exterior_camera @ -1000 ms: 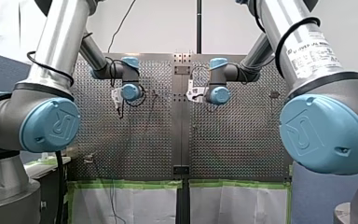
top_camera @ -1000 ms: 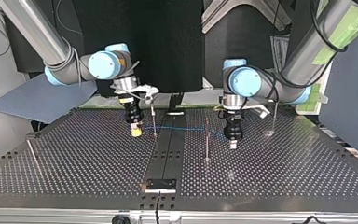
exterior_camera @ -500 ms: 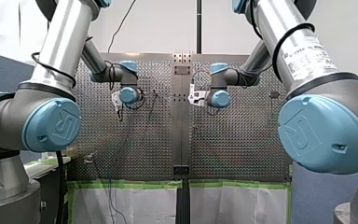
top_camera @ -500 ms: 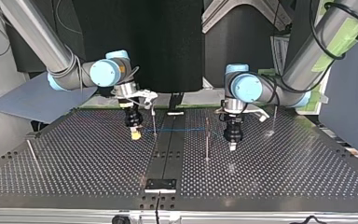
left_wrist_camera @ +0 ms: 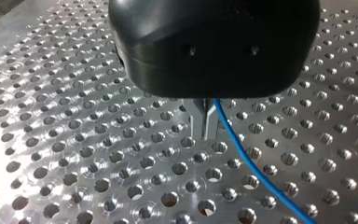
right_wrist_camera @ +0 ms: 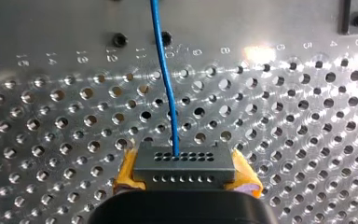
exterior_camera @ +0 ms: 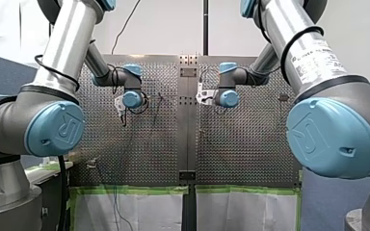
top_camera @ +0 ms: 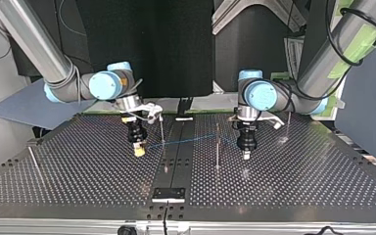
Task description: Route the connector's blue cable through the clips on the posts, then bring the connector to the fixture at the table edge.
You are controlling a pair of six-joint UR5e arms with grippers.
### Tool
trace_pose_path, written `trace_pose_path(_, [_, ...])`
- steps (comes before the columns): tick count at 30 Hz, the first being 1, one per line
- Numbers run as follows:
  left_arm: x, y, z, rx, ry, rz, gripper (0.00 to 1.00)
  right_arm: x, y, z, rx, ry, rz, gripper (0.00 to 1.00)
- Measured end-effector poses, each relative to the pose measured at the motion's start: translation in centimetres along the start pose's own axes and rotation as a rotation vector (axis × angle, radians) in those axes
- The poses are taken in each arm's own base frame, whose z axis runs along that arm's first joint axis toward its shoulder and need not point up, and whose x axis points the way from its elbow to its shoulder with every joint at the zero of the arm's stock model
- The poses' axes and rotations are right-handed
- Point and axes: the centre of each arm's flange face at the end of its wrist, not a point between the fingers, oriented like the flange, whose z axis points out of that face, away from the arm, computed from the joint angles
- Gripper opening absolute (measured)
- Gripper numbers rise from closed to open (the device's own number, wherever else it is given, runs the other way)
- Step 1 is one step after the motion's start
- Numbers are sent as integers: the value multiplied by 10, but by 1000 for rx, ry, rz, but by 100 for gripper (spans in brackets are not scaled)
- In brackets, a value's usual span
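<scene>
Top view: my right pincer [top_camera: 138,149] and my left pincer [top_camera: 245,152] both point down at the perforated tabletop [top_camera: 78,181], with the blue cable [top_camera: 191,140] strung between them above the surface. The cable crosses one thin post [top_camera: 162,128] just beside my right pincer and a second post [top_camera: 217,147] nearer my left; whether it sits in a clip on either cannot be told.

Right wrist view: my right pincer, yellow-padded, pinches the grey connector [right_wrist_camera: 185,161] from both sides, and the cable leaves its face and runs ahead.

Left wrist view: my left pincer's metal fingers [left_wrist_camera: 196,123] are pressed together on the cable.

The fixture [top_camera: 168,194] lies at the tabletop's edge, well apart from the connector.
</scene>
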Motion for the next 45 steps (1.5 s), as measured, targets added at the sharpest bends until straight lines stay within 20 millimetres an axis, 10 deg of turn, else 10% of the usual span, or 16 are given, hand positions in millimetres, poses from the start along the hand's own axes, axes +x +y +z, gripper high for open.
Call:
trace_pose_path(7, [0, 1, 1, 11, -1, -5, 0, -15, 7, 3, -3, -31, 2, 0])
trace_pose_path(20, [0, -4, 2, 52, 1, -9, 40, -33, 8, 4, -1, -69, -2, 0])
trace_pose_path(22, [0, -4, 2, 61, 3, -10, 76, -33, 7, 4, -1, -71, -2, 0])
trace_pose_path(25, [0, -4, 2, 70, 5, -15, 100, -33, 6, 3, 1, -75, -3, 0])
trace_pose_path(45, [10, 2, -16, -35, 117, 80, 100, -35, 1, 0, 7, -95, -3, 0])
